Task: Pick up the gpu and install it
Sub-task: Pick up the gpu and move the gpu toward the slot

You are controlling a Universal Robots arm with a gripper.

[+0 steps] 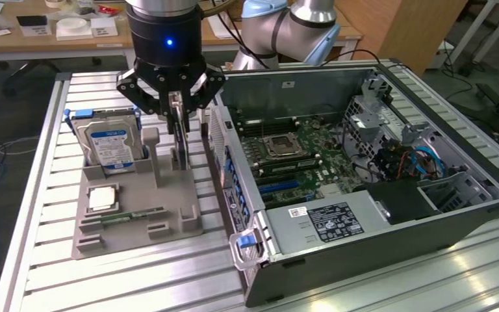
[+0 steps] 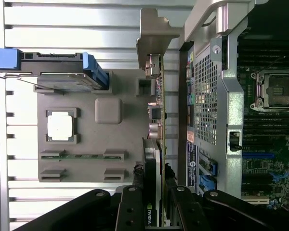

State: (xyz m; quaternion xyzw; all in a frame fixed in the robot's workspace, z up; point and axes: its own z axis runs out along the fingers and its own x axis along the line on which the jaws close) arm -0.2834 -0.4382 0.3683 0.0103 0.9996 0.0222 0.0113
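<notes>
The gpu (image 1: 180,140) is a thin black card held on edge, upright, with my gripper (image 1: 177,107) shut on its top edge. It hangs over the grey parts holder (image 1: 158,195), just outside the open computer case (image 1: 483,175). Its lower edge is close to the holder's slot; I cannot tell whether they touch. In the wrist view the gpu (image 2: 154,144) appears edge-on, its pale metal bracket (image 2: 154,33) at the far end. There the black fingers (image 2: 130,211) of the gripper (image 2: 153,195) clamp the card from both sides.
The holder also carries a silver hard drive (image 1: 111,143) with a blue-white label, a processor chip (image 1: 102,197) and a narrow green memory stick (image 1: 132,216). The case lies open with its motherboard (image 1: 293,156) exposed. Ribbed aluminium table (image 1: 76,273) surrounds everything.
</notes>
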